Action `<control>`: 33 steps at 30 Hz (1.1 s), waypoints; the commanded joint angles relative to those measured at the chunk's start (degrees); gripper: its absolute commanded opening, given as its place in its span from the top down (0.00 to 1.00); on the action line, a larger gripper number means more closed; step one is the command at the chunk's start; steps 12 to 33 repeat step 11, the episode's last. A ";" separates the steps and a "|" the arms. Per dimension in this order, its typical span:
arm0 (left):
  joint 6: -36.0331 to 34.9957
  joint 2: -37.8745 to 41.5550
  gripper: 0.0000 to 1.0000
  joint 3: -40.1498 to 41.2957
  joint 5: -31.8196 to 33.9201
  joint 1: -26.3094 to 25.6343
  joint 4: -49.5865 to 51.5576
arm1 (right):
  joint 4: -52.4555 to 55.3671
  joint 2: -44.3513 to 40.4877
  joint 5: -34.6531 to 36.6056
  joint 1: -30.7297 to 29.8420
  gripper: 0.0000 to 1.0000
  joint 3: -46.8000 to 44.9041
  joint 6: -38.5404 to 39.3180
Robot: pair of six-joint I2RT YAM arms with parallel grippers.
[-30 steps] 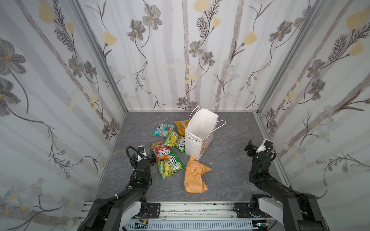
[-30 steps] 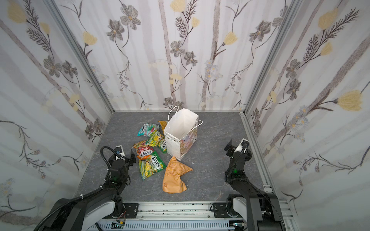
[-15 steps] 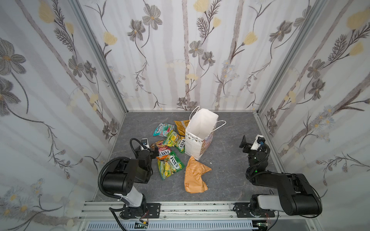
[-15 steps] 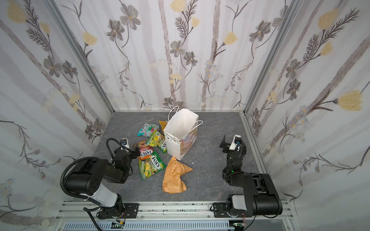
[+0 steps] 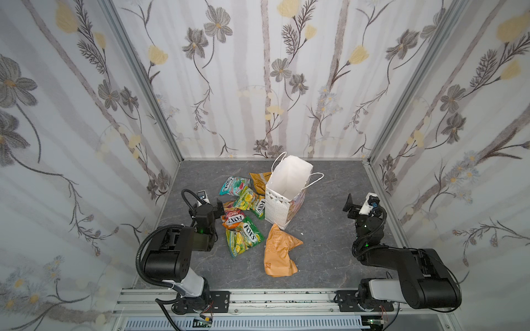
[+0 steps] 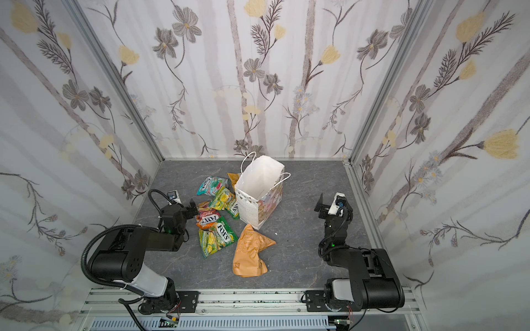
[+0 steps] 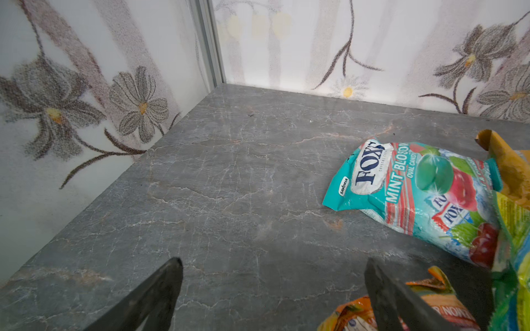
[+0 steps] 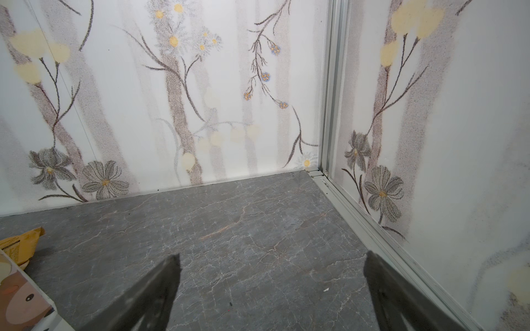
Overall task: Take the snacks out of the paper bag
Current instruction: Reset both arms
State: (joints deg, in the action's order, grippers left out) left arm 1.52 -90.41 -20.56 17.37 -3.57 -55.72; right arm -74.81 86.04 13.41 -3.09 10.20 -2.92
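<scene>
Bag (image 5: 287,183) upright on desk (image 5: 324,252), mouth open – nothing seen inside. Five snacks (image 5: 243,235) laid out beside bag on left-arm side, pouch (image 5: 279,249) at bag's near corner. Task judged done. Left jaws spread wide, empty, just beside red packet (image 5: 233,218). Right jaws spread wide, empty, well apart from bag. Since earlier frame: both arms folded back – bag and snacks unmoved.

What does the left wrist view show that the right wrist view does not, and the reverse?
Only the left wrist view: the teal Fox's Mint Blossom candy bag, a red-orange packet and the open left gripper. Only the right wrist view: a corner of the paper bag and the open right gripper. Both: grey marbled tabletop, floral walls, the edge of a yellow-orange packet.
</scene>
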 commanded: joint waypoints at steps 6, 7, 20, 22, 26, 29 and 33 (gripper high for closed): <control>0.46 0.15 0.00 -0.38 0.74 0.01 -0.09 | -1.54 0.55 0.11 -0.16 0.00 0.78 1.20; 0.50 0.06 0.00 -0.36 0.73 0.01 -0.09 | -1.75 0.53 0.10 -0.16 0.00 0.70 1.24; 0.50 0.14 0.00 -0.36 0.68 0.06 -0.11 | -2.57 0.23 0.03 -0.33 0.00 -0.01 1.35; 0.50 0.14 0.00 -0.36 0.68 0.06 -0.11 | -2.57 0.23 0.03 -0.33 0.00 -0.01 1.35; 0.50 0.14 0.00 -0.36 0.68 0.06 -0.11 | -2.57 0.23 0.03 -0.33 0.00 -0.01 1.35; 0.50 0.14 0.00 -0.36 0.68 0.06 -0.11 | -2.57 0.23 0.03 -0.33 0.00 -0.01 1.35; 0.50 0.14 0.00 -0.36 0.68 0.06 -0.11 | -2.57 0.23 0.03 -0.33 0.00 -0.01 1.35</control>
